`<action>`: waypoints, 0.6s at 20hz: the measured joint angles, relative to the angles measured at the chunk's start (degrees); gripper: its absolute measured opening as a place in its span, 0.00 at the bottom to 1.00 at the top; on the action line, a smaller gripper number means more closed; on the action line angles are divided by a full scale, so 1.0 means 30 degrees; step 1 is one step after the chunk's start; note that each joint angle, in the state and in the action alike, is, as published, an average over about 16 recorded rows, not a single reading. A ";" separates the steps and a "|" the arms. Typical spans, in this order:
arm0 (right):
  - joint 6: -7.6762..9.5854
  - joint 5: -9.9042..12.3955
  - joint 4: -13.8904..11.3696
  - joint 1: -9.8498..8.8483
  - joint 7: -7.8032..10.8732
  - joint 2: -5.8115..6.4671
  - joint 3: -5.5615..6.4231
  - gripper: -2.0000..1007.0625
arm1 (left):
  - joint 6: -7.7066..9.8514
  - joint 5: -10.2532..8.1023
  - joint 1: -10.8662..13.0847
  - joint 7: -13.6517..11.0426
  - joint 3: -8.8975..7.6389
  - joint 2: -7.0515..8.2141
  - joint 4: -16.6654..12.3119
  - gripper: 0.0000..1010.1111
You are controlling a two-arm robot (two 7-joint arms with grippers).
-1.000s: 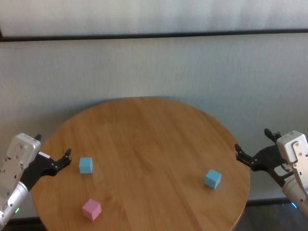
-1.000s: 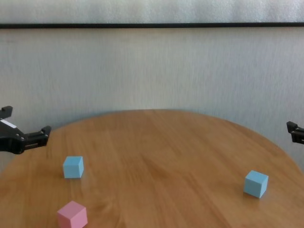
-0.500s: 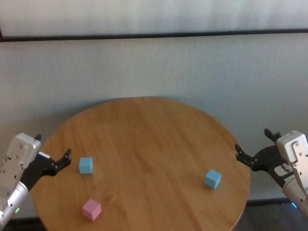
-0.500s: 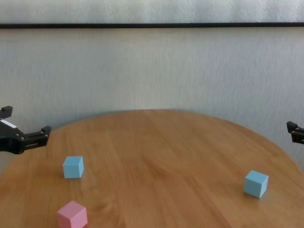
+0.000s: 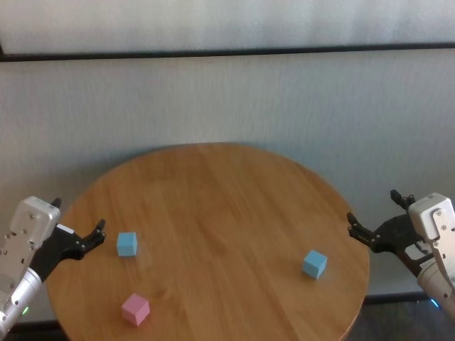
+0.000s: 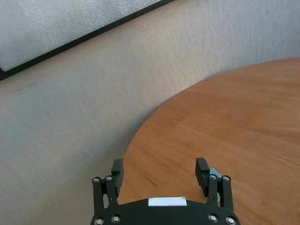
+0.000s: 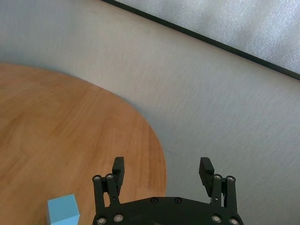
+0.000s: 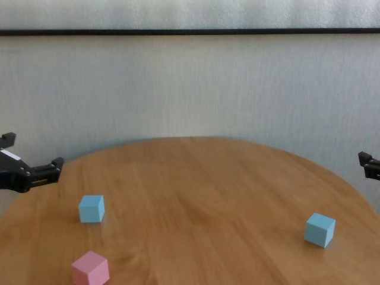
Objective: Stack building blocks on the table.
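Three building blocks lie apart on the round wooden table (image 5: 220,206). One light blue block (image 5: 127,244) (image 8: 91,209) sits near the left edge, with a pink block (image 5: 135,309) (image 8: 90,269) closer to me. The other light blue block (image 5: 314,263) (image 8: 320,230) (image 7: 63,210) rests at the right side. My left gripper (image 5: 77,215) (image 6: 160,168) hovers open at the table's left rim, empty, a little left of the blue block. At the right rim my right gripper (image 5: 377,210) (image 7: 163,168) is open and empty too, beside the right blue block.
A pale wall with a dark horizontal strip (image 5: 227,51) rises behind the table. The table's rim (image 8: 196,140) curves round at the back, and bare wood spans the middle between the blocks.
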 joint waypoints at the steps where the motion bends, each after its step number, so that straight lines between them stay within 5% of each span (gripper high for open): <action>1: 0.0000 0.0000 0.0000 0.0000 0.0000 0.0000 0.0000 1.00 | 0.0000 0.0000 0.0000 0.0000 0.0000 0.0000 0.0000 0.99; 12: 0.0000 0.0000 0.0000 0.0000 0.0000 0.0000 0.0000 1.00 | 0.0000 0.0000 0.0000 0.0000 0.0000 0.0000 0.0000 0.99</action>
